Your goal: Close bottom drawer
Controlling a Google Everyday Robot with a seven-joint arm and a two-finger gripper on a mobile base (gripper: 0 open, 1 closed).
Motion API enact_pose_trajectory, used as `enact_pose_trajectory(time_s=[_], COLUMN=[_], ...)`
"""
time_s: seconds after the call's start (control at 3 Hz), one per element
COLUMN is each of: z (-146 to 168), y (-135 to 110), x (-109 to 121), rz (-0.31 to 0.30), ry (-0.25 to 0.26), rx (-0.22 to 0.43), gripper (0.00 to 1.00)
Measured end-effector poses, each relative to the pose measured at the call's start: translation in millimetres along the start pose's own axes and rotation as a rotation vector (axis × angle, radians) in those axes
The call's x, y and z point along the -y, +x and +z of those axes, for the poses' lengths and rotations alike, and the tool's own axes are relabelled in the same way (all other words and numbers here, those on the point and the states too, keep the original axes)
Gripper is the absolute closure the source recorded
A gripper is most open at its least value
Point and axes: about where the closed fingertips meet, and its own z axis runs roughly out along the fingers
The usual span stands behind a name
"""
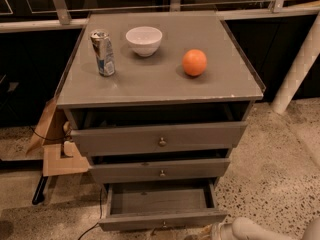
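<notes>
The bottom drawer (162, 218) of the grey cabinet (160, 89) is pulled well out, and its empty inside faces up. Its slim front panel sits near the lower edge of the view, with the knob barely showing below it. My gripper (209, 231) is low at the bottom right, just off the drawer front's right end and close to the floor. The white arm (252, 230) runs off to the right behind it. I cannot tell whether the gripper touches the drawer front.
The top drawer (161, 139) and middle drawer (161, 170) stand slightly ajar. On the cabinet top stand a can (103, 53), a white bowl (144, 39) and an orange (194, 62). Cardboard (57, 151) lies left of the cabinet. A white post (299, 64) stands at the right.
</notes>
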Motion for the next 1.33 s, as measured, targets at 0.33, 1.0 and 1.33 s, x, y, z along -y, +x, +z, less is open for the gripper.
enact_pose_trajectory(time_s=[0.33, 1.0, 1.33], z=[1, 3, 11], y=[2, 2, 1], x=[14, 38, 55], rz=[-0.041, -0.102, -0.123], ry=[0.081, 0.200, 0.247], rx=[-0.006, 0.037, 0.075], gripper=[1.00, 1.00, 1.00])
